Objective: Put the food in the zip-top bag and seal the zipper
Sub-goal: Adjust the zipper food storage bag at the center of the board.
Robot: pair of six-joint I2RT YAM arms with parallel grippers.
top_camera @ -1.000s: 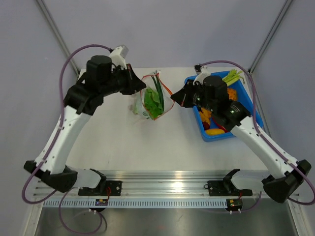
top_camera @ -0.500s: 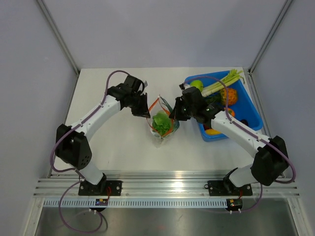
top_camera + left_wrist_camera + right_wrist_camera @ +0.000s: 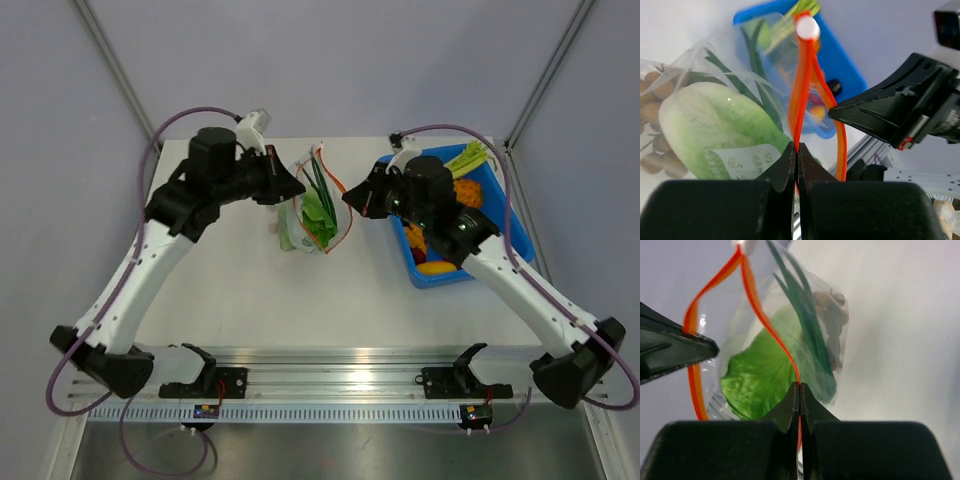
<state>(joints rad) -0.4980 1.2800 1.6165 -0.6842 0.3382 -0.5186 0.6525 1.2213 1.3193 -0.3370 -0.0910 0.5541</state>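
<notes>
Inspector: Position of the zip-top bag (image 3: pixel 308 215)?

Recorder: Held upright over the bench (image 3: pixel 230 290), just toward 12 o'clock of its centre. Whether the bag's bottom touches the surface cannot be told.

Inspector: End effectors?

Recorder: The left end effector (image 3: pixel 796 149) is at the bag's 9 o'clock, with its fingers pressed together on one orange-red strip of the zipper (image 3: pixel 801 90). The right end effector (image 3: pixel 799 387) is at 3 o'clock, clamped on the other strip.

Inspector: Mouth edge?

Recorder: The two strips bow apart between the grips and meet at a white slider (image 3: pixel 807 27) at the far end. Inside the bag are a cabbage (image 3: pixel 757 372), green onions (image 3: pixel 805 315) and brown balls (image 3: pixel 832 307).

Inspector: Room around it?

Recorder: A blue bin (image 3: pixel 447 278) sits at the bench's 2 o'clock. Its left rim is near the right end effector and its right rim is just beside the bench edge. Bare surface runs from the bag's 6 o'clock to the near rail, and out to 9 o'clock.
</notes>
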